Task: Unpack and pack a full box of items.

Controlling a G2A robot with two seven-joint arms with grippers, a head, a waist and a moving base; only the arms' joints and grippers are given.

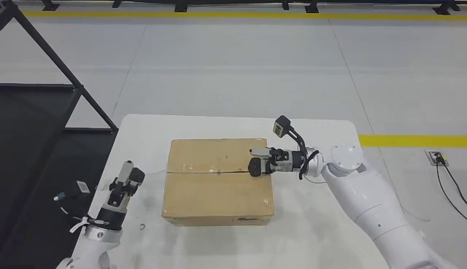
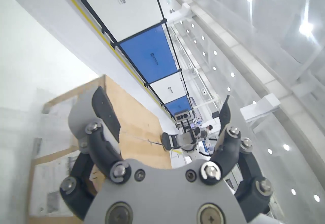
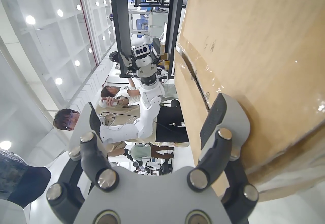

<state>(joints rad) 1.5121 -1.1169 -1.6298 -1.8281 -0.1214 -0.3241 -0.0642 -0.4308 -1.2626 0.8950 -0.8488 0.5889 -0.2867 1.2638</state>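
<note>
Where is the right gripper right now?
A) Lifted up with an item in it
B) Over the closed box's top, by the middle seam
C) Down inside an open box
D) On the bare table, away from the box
B: the top view shows the right gripper open over the closed box, and its wrist view shows one finger beside the seam.

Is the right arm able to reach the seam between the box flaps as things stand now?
Probably yes: the right gripper hangs open at the seam on top of the box, with nothing between them.
</note>
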